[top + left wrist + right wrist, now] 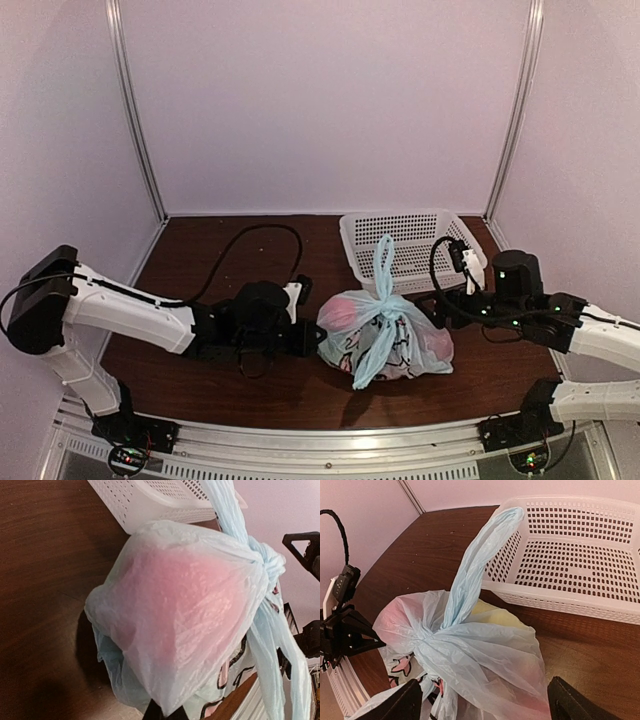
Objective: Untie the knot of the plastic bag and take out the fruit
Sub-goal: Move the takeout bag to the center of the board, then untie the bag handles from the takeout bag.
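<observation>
The pale blue plastic bag (385, 340) lies tied on the brown table. Its knot (385, 298) sits on top, with one loop handle standing up toward the basket and one hanging forward. The knot also shows in the left wrist view (267, 562) and the right wrist view (427, 637). Fruit shows through the plastic as a red-pink mass (185, 600) and a yellow piece (500, 615). My left gripper (318, 338) is at the bag's left side, its dark fingers close together on a fold of plastic (167, 714). My right gripper (443, 310) is open, its fingers (405, 702) on either side of the bag's right end.
A white perforated basket (400, 235) stands just behind the bag, its near rim (570, 600) close to the raised handle. A black cable (250, 235) loops over the table behind the left arm. White walls enclose the back and sides.
</observation>
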You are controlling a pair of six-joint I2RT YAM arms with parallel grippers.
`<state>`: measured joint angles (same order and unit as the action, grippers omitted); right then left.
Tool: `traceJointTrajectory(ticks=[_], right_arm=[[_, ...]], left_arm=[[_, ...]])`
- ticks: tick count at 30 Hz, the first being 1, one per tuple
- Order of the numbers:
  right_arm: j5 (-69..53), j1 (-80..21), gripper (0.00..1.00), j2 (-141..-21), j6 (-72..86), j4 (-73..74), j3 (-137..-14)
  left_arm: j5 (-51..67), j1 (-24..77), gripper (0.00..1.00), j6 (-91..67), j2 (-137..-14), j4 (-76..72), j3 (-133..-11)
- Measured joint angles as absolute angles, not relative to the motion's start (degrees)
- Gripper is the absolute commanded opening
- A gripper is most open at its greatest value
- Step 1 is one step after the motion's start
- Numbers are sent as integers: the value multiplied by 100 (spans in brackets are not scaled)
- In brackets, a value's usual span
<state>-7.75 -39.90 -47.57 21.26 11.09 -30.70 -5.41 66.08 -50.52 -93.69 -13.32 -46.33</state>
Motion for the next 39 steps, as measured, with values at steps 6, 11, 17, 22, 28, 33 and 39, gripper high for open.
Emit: traceJointTrajectory(ticks=[6,11,17,22,28,33,39], right_arm=[[-827,-4066,88,-4831,2117,1094,-3083],[-913,-4215,88,-5026,2119,1081,-3118],[-1050,-4416,87,-5210,2117,932,-3197],[-1059,-4665,84,-5369,2075,926,-3437],[-958,-4954,76,-5789,1970,956,-3911],[-805,-5179,70,-6324,1868,972,-4226],[-659,-5433,60,-6952,1763,985,-4554]], left_arm=[[-314,5848,0,-4930,-8479,-1288,-3970],[-191,5520,0,-4829,-8239,-1192,-3627],[-189,5522,71,-4670,-7915,-1066,-3575],[-397,5522,89,-4372,-7207,-349,-3715],[-469,5522,94,-3511,-7052,974,-5019],[-60,5522,87,-2862,-7400,1083,-5763],[473,5522,76,-2486,-8042,1013,-6014]])
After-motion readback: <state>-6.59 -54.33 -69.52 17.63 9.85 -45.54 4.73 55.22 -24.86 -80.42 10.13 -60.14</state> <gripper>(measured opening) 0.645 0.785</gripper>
